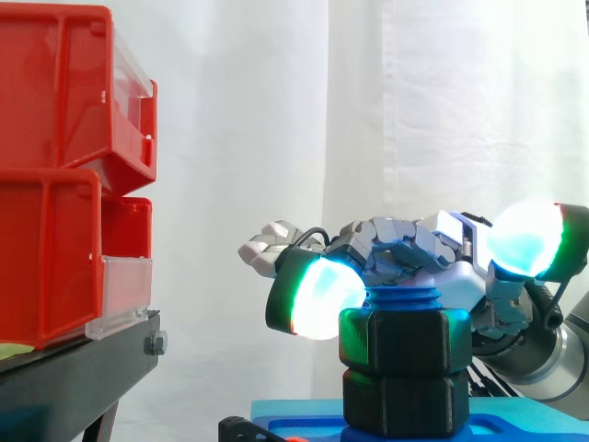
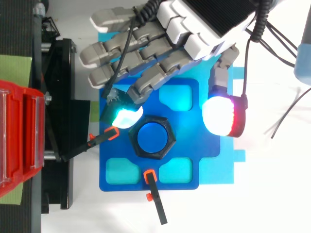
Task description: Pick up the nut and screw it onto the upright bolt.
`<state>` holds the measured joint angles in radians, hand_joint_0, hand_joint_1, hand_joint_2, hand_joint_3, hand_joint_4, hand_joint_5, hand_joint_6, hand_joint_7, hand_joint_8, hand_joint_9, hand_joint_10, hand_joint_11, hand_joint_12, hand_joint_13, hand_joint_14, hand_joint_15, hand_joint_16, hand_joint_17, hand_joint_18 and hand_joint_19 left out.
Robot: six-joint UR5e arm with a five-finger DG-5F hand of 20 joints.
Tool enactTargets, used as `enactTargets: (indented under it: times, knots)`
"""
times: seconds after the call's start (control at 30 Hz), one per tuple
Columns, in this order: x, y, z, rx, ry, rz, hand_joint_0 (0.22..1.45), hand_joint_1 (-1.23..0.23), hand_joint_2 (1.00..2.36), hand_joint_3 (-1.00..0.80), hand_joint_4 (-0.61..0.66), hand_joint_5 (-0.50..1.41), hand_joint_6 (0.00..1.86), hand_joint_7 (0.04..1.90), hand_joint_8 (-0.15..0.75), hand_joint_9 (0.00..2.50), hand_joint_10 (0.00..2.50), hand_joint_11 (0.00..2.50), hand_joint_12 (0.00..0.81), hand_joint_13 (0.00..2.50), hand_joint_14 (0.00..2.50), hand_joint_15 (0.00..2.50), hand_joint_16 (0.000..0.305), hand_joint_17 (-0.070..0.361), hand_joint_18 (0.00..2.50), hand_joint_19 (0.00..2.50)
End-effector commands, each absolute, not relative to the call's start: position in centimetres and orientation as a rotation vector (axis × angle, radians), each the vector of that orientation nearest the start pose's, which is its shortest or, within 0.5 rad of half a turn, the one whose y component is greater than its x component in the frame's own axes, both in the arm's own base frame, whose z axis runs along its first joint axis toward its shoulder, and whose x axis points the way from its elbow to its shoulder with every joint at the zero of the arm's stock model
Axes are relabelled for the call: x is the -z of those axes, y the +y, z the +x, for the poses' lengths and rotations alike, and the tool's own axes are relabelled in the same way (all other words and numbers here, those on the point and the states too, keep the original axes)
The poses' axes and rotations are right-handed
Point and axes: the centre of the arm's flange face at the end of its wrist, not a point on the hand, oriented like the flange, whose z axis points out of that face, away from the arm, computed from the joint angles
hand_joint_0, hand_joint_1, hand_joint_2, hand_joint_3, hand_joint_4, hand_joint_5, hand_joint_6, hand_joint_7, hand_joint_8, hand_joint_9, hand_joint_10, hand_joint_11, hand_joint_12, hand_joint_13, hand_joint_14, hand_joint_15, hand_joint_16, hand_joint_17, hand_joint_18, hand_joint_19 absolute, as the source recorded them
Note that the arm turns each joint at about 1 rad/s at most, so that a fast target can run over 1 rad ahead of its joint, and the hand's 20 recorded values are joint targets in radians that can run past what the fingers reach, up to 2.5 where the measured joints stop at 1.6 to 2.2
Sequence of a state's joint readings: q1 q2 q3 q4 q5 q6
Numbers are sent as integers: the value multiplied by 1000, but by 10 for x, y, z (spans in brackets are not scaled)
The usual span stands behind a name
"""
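- The nut (image 1: 405, 338) already sits on the bolt (image 2: 151, 137), so the pick-up looks done and the screwing step is in hand.
- In the side view, a few turns of blue thread stand clear above the nut. The nut rests on, or just above, a second black hex piece (image 1: 405, 401) at the bolt's foot. I cannot tell whether a gap is left between them.
- The bolt stands upright in the middle of a blue plate (image 2: 206, 153) on the white desk (image 2: 277, 194). Two black clamps with orange tips (image 2: 103, 137) reach onto the plate's edges.
- The hand (image 2: 194, 29) hovers over the far side of the plate, spread wide and holding nothing.
- One fingertip (image 2: 127, 117), glowing cyan, lies at the nut's corner, touching it or just beside it.
- The thumb pad (image 2: 219, 115), white and red, hangs well apart from the nut on the other side.
- Judging from this, the next move calls for bringing the thumb in to pinch opposite flats of the nut, or for pushing the corner round with the fingertip.
- Either way the turn must stay square to the bolt so the thread does not bind.
- The red bins (image 1: 55, 184) on their black stand (image 1: 78, 364) are off to the side and play no part.
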<state>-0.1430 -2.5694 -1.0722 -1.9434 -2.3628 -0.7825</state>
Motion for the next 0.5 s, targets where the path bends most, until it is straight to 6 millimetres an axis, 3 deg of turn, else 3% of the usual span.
enactTargets:
  times: [0.0,0.47]
  knots:
    - [-174,-174,803,-926,1107,-301,442,15,1000,-500,183,-183,502,665,201,228,0,0,319,0,0,0,43,96,0,0]
    - [-170,-161,805,-941,1109,-282,438,22,1000,-500,198,-174,502,745,204,212,0,0,322,0,0,0,44,98,0,0]
